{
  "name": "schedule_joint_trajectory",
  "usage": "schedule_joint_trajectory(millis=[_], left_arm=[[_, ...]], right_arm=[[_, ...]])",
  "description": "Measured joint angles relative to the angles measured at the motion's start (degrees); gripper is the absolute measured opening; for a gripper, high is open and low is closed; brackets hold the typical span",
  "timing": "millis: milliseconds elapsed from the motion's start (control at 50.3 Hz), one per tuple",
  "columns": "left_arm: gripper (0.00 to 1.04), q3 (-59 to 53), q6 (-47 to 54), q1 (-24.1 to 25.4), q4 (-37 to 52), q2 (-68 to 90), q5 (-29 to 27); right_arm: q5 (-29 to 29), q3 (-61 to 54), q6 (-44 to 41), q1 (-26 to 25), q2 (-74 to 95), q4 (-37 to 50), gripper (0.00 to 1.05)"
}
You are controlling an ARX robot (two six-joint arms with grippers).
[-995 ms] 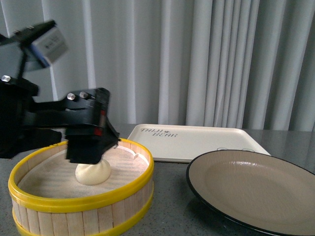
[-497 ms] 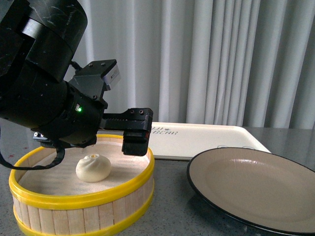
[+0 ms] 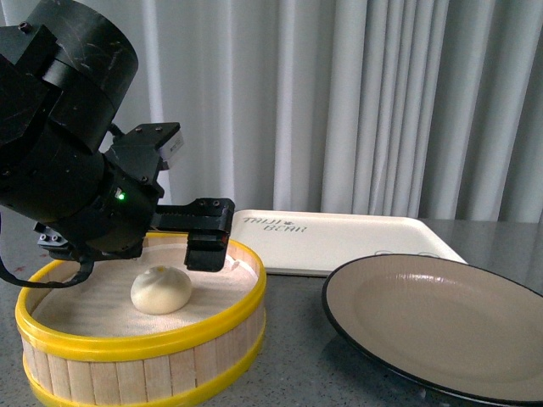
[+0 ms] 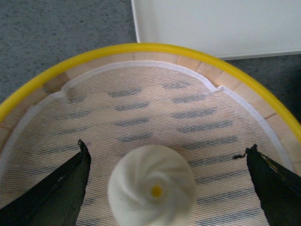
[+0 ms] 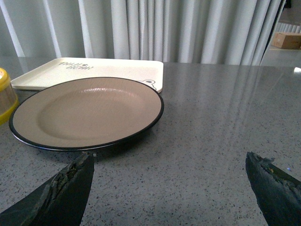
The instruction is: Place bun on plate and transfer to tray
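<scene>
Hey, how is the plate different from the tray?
The plate is round, beige-brown with a black rim; the tray is rectangular, cream-white with dark lettering in one corner. In the front view the plate lies nearer, the tray behind it. Both are shallow and lie flat on the grey table.

The left claw (image 4: 167, 146) is matt black. Inside its span the bun (image 4: 152, 190) is smooth and matt, on white woven mesh (image 4: 155, 108). The basket (image 3: 140, 365) around it is pale wooden slats with glossy yellow hoops. Ahead of the right claw (image 5: 169, 162), the plate (image 5: 87, 110) is glossy, the tray (image 5: 117, 70) smooth plastic, and the counter (image 5: 211, 117) polished speckled stone.
</scene>
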Motion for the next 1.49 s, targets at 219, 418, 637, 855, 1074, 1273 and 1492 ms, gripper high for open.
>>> schedule_joint_trajectory(millis=[219,418,637,855,1074,1273,1492], left_arm=[[0.98,0.68,0.66,1.70,-1.44,1.38,0.74],[0.98,0.26,2.21,1.64,-1.09,2.05,0.17],[0.98,-0.52,2.82,0.98,-1.05,2.27,-0.55],[0.71,-2.36,5.42,0.31,3.23,2.27,-1.40],[0.38,-3.50,5.75,-0.42,4.17,0.39,1.44],[0.10,-3.34,5.46,-0.68,5.14,-1.99,4.20],[0.05,-1.64,5.09,-7.02,10.25,-2.19,10.05]], right_arm=[[0.00,0.00,0.00,0.00,0.00,0.00,0.96],[0.02,0.00,0.00,0.00,0.00,0.00,0.96],[0.00,0.00,0.00,0.00,0.00,0.00,0.96],[0.02,0.00,0.00,0.00,0.00,0.00,0.96],[0.00,0.00,0.00,0.00,0.00,0.00,0.96],[0.00,0.00,0.00,0.00,0.00,0.00,0.96],[0.00,0.00,0.00,0.00,0.00,0.00,0.96]])
